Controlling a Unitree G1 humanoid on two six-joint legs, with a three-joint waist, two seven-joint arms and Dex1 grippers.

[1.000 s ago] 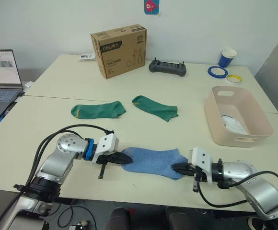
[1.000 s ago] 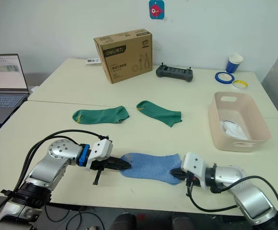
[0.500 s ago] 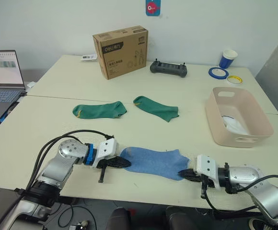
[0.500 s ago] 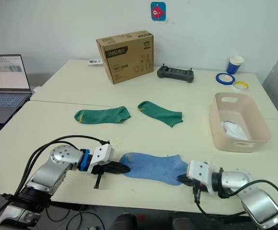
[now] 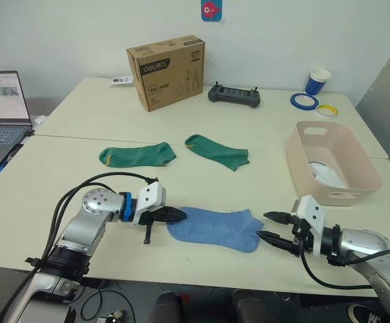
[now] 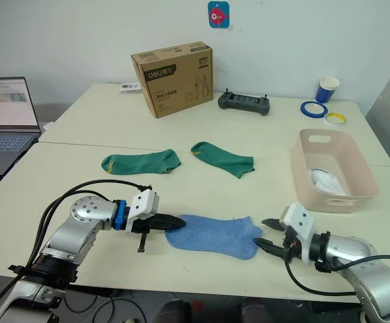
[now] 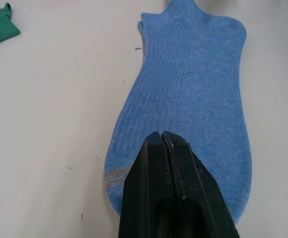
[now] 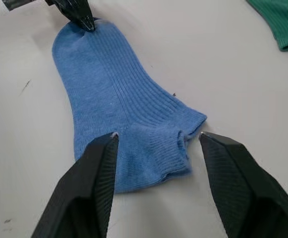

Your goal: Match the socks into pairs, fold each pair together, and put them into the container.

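Near the counter's front edge, the light blue socks lie stacked flat, the left hand closed and pressing on their toe end. The right hand, fingers spread wide and empty, sits just off the cuff. Two green socks lie mid-counter; the pink container holds white socks at the right edge.

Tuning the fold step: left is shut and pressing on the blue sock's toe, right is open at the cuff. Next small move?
Probably ease the right gripper forward and close on the cuff of the blue sock. Its jaws stand open, straddling the cuff without touching it, while the left gripper presses on the toe end, so the sock lies flat between them.
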